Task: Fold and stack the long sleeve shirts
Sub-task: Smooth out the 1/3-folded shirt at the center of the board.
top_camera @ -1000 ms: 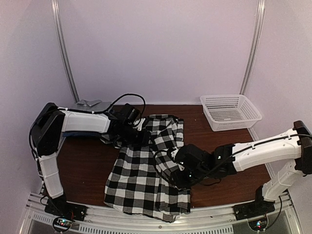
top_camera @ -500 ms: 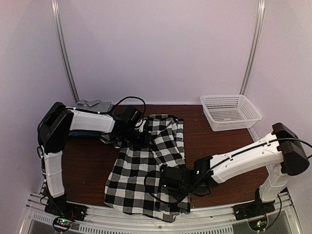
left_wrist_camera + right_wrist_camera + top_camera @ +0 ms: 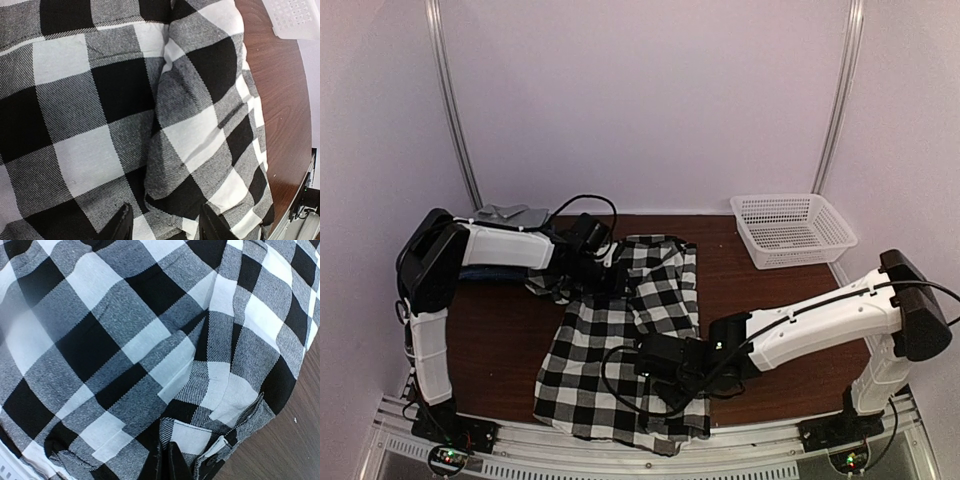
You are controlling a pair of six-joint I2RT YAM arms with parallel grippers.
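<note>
Pinching the plaid shirt: R gripper has its jaws closed almost to nothing on a bunched bit of the check cloth, seen right at its tips in the R wrist view. Rest of the shirt spreads out ahead of that hand & to its left on the table, w/ bare brown wood just off to its right.

L gripper sits at the shirt's far end. Its fingers stand apart w/ a raised fold of plaid between them. Can't tell if the fold is nipped or only straddled. Cloth runs on ahead of that hand, wood showing past the shirt's edge on its right.

White mesh basket is well off from both hands, far R corner. Grey cloth lies behind the L arm by the back wall.
</note>
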